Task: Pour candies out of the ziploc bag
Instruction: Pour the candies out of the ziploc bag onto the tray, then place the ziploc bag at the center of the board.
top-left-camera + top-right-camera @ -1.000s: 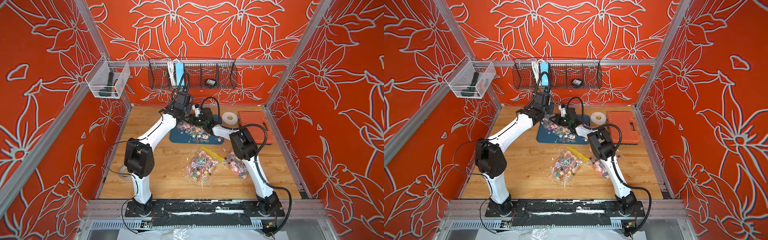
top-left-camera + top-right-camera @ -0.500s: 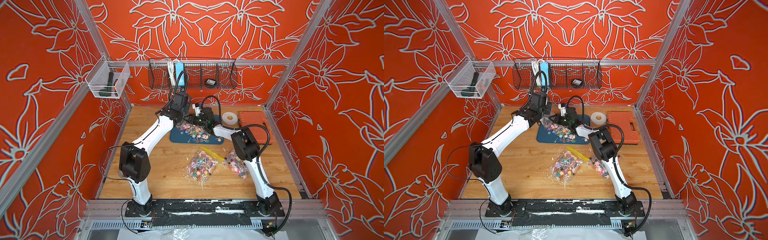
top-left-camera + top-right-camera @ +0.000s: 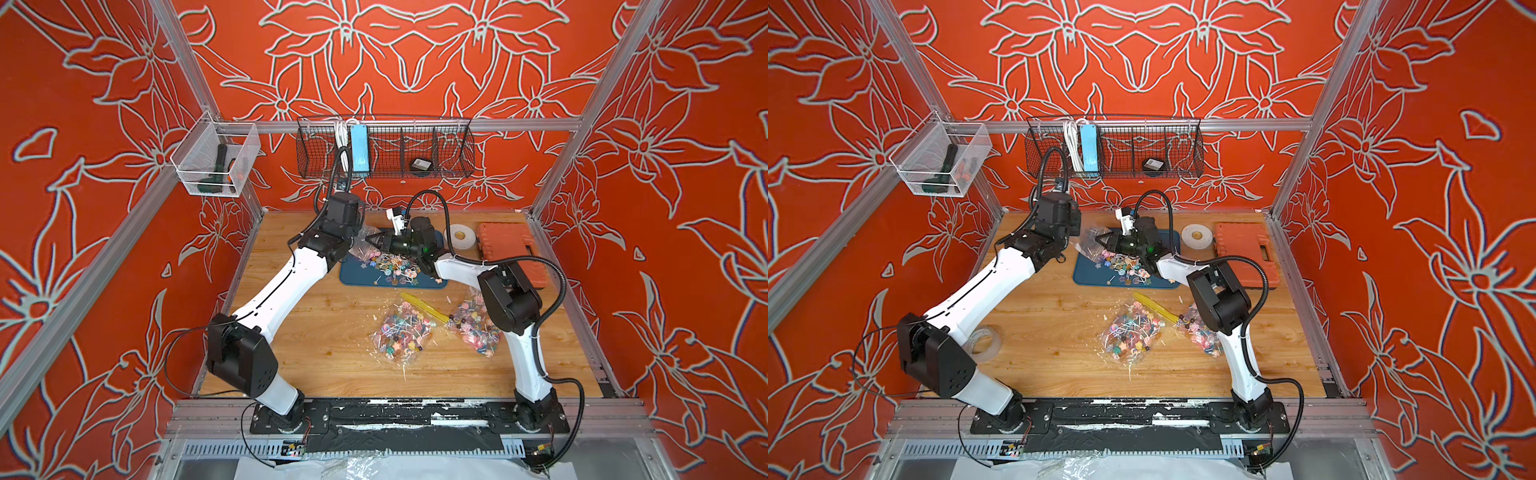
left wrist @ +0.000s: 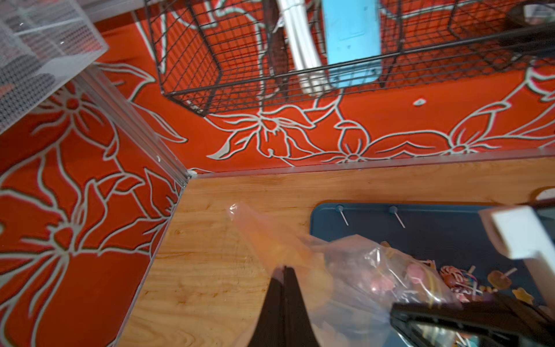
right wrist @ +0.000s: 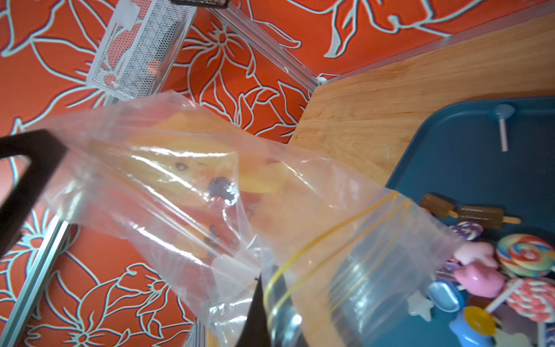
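A clear ziploc bag (image 3: 360, 248) (image 3: 1090, 242) hangs over the left end of a blue tray (image 3: 353, 277) at the back of the table, held from both sides. My left gripper (image 4: 284, 269) is shut on one edge of the bag (image 4: 345, 264). My right gripper (image 5: 267, 281) is shut on the bag (image 5: 180, 180) near its yellow zip line. Many candies (image 3: 392, 268) (image 5: 524, 255) lie heaped on the tray (image 5: 468, 156). A few pink ones still show through the plastic in the left wrist view.
Two more bags of candies (image 3: 399, 334) (image 3: 476, 328) lie on the wood near the front right. A white tape roll (image 3: 460, 237) and an orange case (image 3: 507, 245) sit right of the tray. A wire basket (image 3: 386, 145) hangs on the back wall, close above the arms.
The left arm's elbow has swung left and lower, and its wrist has shifted a little left. Both grippers have kept their hold on the bag over the tray.
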